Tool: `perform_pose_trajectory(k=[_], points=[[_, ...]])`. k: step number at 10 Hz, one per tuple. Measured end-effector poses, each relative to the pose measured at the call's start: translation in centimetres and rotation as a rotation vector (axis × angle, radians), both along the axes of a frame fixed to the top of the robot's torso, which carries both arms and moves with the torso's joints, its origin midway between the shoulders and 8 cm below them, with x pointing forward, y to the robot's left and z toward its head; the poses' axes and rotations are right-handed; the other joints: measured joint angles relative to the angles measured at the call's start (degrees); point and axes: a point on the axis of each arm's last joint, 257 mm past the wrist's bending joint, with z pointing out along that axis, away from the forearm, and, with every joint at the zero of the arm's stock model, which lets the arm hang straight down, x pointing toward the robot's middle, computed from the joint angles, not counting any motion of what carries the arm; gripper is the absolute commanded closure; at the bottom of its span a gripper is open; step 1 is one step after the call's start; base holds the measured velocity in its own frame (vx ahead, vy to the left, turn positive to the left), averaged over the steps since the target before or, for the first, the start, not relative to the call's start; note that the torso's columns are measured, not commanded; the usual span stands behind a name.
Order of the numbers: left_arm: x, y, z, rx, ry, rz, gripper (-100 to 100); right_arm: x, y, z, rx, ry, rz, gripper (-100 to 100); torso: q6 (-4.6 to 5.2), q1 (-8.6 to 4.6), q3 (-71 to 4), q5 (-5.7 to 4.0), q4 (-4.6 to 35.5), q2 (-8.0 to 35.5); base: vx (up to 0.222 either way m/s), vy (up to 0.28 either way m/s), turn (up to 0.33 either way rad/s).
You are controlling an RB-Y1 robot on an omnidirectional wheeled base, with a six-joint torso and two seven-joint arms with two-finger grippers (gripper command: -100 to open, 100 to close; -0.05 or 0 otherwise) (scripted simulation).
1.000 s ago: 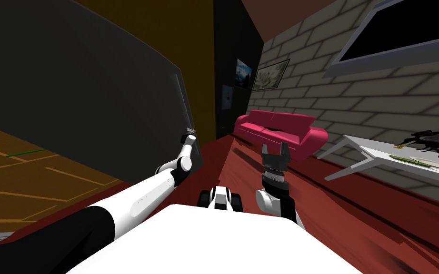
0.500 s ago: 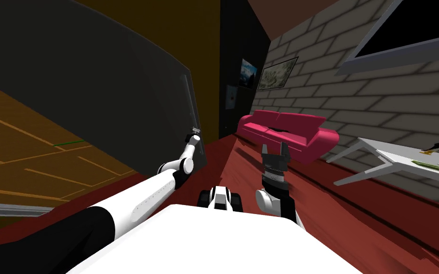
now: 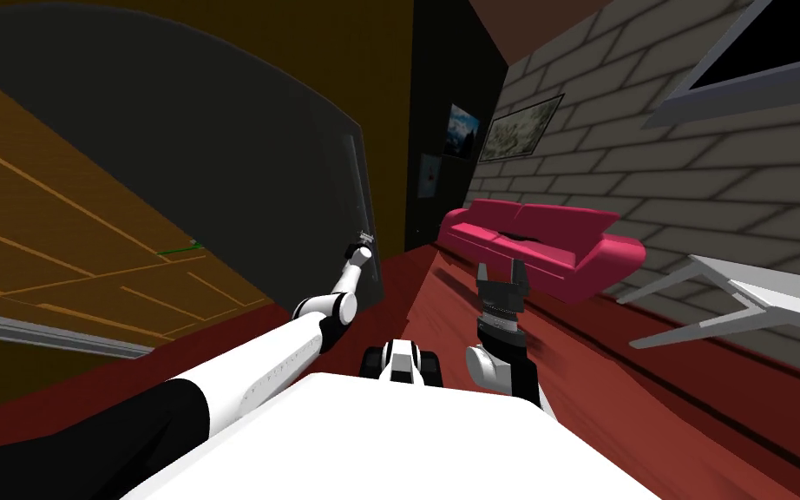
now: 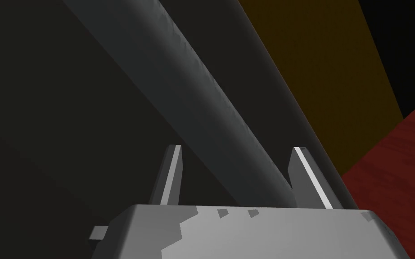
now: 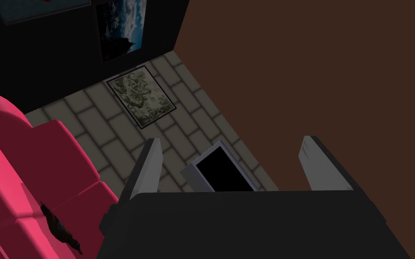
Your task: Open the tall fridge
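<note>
The tall fridge is a dark, almost black slab on my left, with a long grey bar handle near its right edge. My left arm reaches out to it, and the left gripper sits at the lower part of the handle. In the left wrist view the handle runs slantwise between the two fingers of the left gripper, which stand open around it. My right gripper is held up in front of my chest, and there its fingers stand open with nothing between them.
Orange-brown panelled cabinets lie left of the fridge. A pink sofa stands against the brick wall ahead, and a white table at the right. Dark red floor spreads between them. A black area shows beyond the fridge.
The whole head view has swung: sofa and table slid right and the fridge fills less of the left, so I have moved. The left gripper has stayed on the handle.
</note>
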Motion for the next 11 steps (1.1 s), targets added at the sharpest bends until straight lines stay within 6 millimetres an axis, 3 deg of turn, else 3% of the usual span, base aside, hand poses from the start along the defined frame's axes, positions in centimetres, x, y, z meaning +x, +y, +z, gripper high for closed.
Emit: perform_pose_trajectory(k=[4,7,11], points=[[0.2,-4.5,0.0,0.008,0.001,-0.088,100,0.0,0.0,0.0,0.0,0.0,0.0,0,0.26,-0.15,-0.09,-0.09,0.08,-0.14,-0.072,0.023,0.135],[0.4,-10.2,0.1,0.004,-0.002,-0.189,100,0.0,0.0,0.0,0.0,0.0,0.0,0,-0.05,0.14,0.01,0.06,0.0,0.02,-0.103,0.047,0.159],[-0.3,-15.7,-0.3,0.011,0.009,-0.297,100,0.0,0.0,0.0,0.0,0.0,0.0,0,0.32,-0.18,-0.14,-0.03,-0.07,-0.23,-0.086,0.038,0.135]])
